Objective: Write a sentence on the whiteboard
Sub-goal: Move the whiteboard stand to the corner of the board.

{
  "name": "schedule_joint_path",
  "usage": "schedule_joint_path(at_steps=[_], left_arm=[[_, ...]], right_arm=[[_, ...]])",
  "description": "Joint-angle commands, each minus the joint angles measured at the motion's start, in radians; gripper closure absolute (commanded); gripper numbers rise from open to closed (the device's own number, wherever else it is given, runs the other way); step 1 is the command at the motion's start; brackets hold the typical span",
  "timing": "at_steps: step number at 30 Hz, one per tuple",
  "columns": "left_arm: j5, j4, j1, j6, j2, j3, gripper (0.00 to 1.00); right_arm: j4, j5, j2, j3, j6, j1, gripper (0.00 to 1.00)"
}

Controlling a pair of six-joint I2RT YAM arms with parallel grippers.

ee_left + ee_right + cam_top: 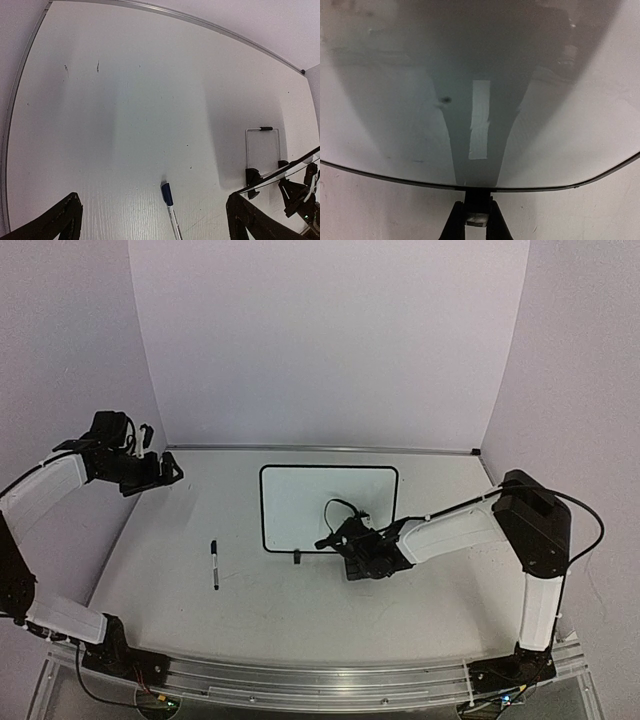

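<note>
The whiteboard (328, 508), white with a thin black frame, sits mid-table. Its face is blank: no sentence shows. My right gripper (340, 541) is at the board's near edge, shut on a small black foot (479, 197) under the frame. The right wrist view is filled by the glossy board face (395, 100), with a small dark smudge (445, 100). My left gripper (170, 472) is open and empty, raised over the far left of the table. A blue-capped marker (214, 564) lies on the table left of the board. In the left wrist view it (170, 202) lies below the open left gripper (155, 220).
The board's other black foot (297, 558) rests on the table; it also shows in the left wrist view (252, 176). White walls close the back and both sides. A metal rail (320, 680) runs along the near edge between the arm bases.
</note>
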Motion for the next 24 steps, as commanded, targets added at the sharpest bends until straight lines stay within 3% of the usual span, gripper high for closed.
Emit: schedule_joint_path(at_steps=[1,5,11,14,18,24], left_arm=[[-0.059,-0.011,-0.045,-0.006,0.035,0.017,0.01],[-0.078,-0.02,-0.087,-0.075,0.029,-0.006,0.01],[-0.125,0.046,-0.129,-0.199,-0.031,-0.138,0.0],[-0.142,0.081,-0.143,-0.241,-0.032,-0.201,0.01],[-0.162,0.108,-0.164,-0.271,-0.003,-0.257,0.03],[-0.167,0.157,-0.231,-0.309,0.106,-0.292,0.17]], right_arm=[[0.021,-0.055,-0.042,-0.025,-0.036,0.028,1.0],[0.022,-0.066,-0.038,-0.025,-0.028,0.034,0.94],[0.026,-0.072,-0.079,-0.049,-0.032,0.057,0.55],[0.027,-0.074,-0.124,-0.08,-0.028,0.074,0.4],[0.034,-0.088,-0.207,-0.141,-0.023,0.1,0.32],[0.052,-0.108,-0.351,-0.243,-0.004,0.115,0.26]])
